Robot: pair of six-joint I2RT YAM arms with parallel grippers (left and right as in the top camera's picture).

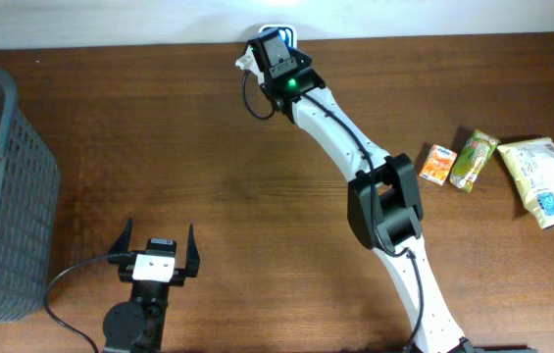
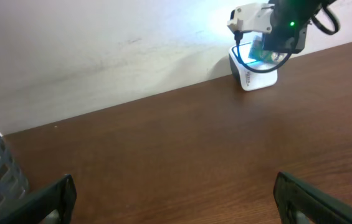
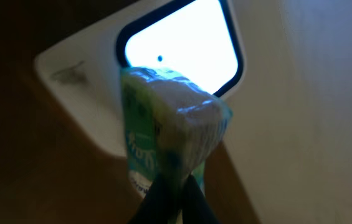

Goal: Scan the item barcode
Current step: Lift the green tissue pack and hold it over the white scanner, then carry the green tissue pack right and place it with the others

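Right jaws pinching only its edge, the green plastic packet (image 3: 169,124) could twist off the white box scanner (image 3: 82,87); left jaws wide.

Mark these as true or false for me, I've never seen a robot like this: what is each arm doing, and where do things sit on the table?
1. The right gripper holds a green packet up to the lit window of the scanner. True.
2. The left gripper is clamped on an item. False: it is open and holds nothing.
3. The grey basket sits on the table's right side. False: it stands at the left edge.
4. Three items lie on the right: an orange packet, a green pouch and a pale bag. True.
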